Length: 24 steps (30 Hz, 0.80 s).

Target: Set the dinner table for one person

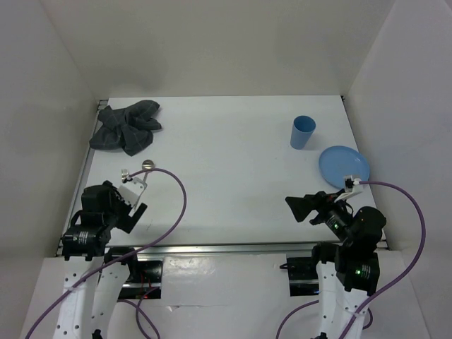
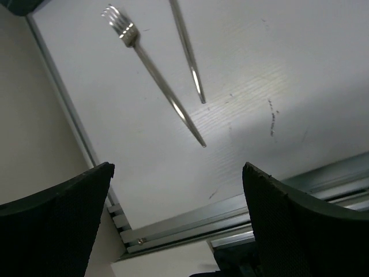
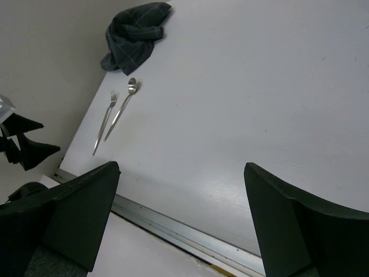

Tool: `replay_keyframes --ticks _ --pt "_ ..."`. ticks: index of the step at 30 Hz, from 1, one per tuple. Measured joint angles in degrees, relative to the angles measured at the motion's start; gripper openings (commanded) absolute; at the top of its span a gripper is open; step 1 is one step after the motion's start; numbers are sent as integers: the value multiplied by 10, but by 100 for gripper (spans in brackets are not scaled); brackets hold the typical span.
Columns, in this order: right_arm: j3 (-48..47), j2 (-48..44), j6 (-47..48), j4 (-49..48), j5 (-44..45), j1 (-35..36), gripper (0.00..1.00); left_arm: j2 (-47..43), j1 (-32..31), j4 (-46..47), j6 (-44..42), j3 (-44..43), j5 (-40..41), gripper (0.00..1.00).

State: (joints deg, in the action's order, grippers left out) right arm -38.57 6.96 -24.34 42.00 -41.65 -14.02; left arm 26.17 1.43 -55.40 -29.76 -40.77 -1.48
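Tabletop [image 1: 233,176] of plain matte white fills the middle of the overhead view, and the things on it lie toward its sides. A dark grey checked cloth [image 1: 126,127] sits crumpled in the far left corner. Nearer than the cloth, along the left side, a fork [image 3: 104,122] and a spoon [image 3: 123,109] lie close side by side without touching. The fork is the one closer to the left edge. Both heads point toward the cloth and both handles toward the near edge.

On the right side a blue cup [image 1: 303,132] stands upright. A blue plate [image 1: 345,167] lies flat a little nearer and further right, apart from the cup.

The left hand [image 2: 177,173] hangs over the near left part of the tabletop, its two fingers spread wide with nothing between them. The handle ends of the fork and spoon lie just beyond its fingertips. The right hand [image 3: 181,173] is held over the near right part, turned toward the left side, likewise spread wide and empty, with the plate just beside its arm.
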Motion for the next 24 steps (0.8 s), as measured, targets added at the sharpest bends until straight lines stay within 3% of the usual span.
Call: replay_keyframes --ticks 8,13,20,24 --pt "-6 65 -2 -24 8 0 97 79 0 101 -30 14 104 99" --pt "-19 103 -1 -45 19 0 97 181 0 109 -24 -59 89 99" --pt "-22 111 0 -62 25 0 98 190 0 131 2 -74 63 99" --pt "-40 153 0 -87 26 0 98 255 0 162 5 -93 71 99"
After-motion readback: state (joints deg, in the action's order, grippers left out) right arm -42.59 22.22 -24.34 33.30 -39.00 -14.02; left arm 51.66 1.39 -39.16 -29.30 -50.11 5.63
